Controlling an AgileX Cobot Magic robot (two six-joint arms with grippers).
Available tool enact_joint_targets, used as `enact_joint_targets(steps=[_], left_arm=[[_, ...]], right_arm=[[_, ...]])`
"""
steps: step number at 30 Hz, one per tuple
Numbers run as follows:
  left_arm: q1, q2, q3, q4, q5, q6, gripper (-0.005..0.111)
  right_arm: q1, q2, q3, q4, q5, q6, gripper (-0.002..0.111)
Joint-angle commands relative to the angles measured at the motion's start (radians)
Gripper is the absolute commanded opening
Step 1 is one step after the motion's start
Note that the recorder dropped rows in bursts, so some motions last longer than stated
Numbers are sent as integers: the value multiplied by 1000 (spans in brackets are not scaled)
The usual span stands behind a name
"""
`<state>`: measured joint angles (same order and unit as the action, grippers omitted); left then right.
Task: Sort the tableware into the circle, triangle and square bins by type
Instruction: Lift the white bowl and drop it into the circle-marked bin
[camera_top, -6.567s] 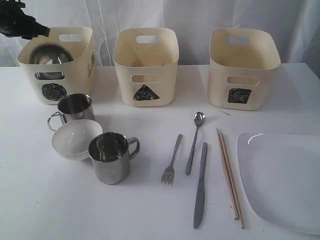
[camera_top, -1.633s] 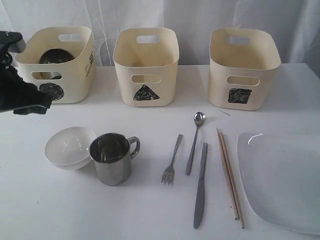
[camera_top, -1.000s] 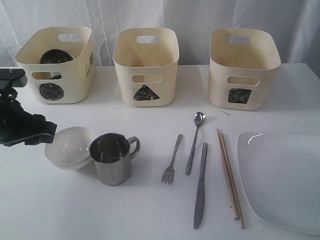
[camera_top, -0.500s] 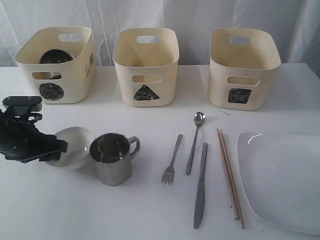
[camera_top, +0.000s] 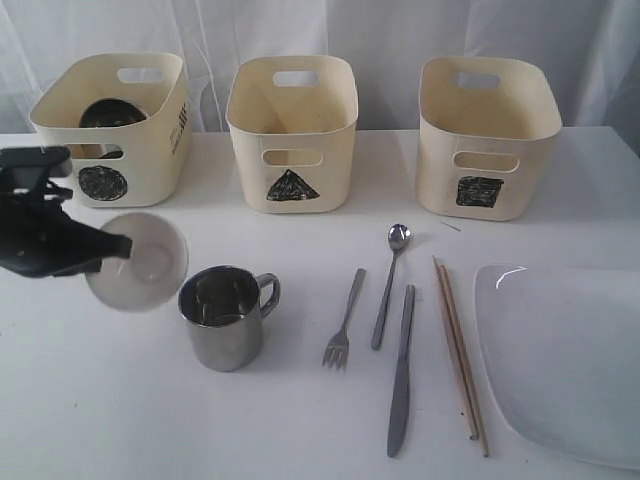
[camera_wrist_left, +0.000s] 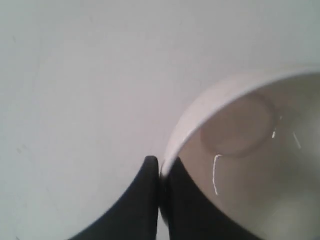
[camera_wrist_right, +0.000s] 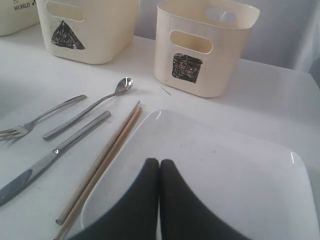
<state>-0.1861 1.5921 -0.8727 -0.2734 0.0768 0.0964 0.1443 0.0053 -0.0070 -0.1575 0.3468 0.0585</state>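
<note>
The white bowl hangs tilted, rim pinched in the left hand, near the steel mug.

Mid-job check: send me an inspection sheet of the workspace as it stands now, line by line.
Surface: white table, no spills seen.
Job's things: white bowl held above the table, tilted; steel mug, fork, spoon, knife, chopsticks and square plate lie unsorted; steel ware sits in the circle bin; triangle bin and square bin show nothing inside.
Clutter: one thin sliver by the square bin.
Grippers: left gripper fingers shut on the white bowl's rim; right gripper shut, empty, over the square plate.
Cables: nothing seen.
Surroundings: white curtain behind the bins.
</note>
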Motion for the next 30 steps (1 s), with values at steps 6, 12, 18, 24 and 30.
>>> enact_joint_targets(steps=[6,12,18,24,30], left_arm=[[28,-131,-301,45,-1,143,1],[129,52,-562,50,4,143,1],[144,274,-789,59,28,197,1],[144,443,-929,72,49,197,1],[144,526,-993,107,49,197,1]], right_arm=[[-5,-5,7,0,-3,2,0],[-5,-5,7,0,-3,2,0],[-5,-5,7,0,-3,2,0],[-5,-5,7,0,-3,2,0],[-5,-5,7,0,-3,2,0]])
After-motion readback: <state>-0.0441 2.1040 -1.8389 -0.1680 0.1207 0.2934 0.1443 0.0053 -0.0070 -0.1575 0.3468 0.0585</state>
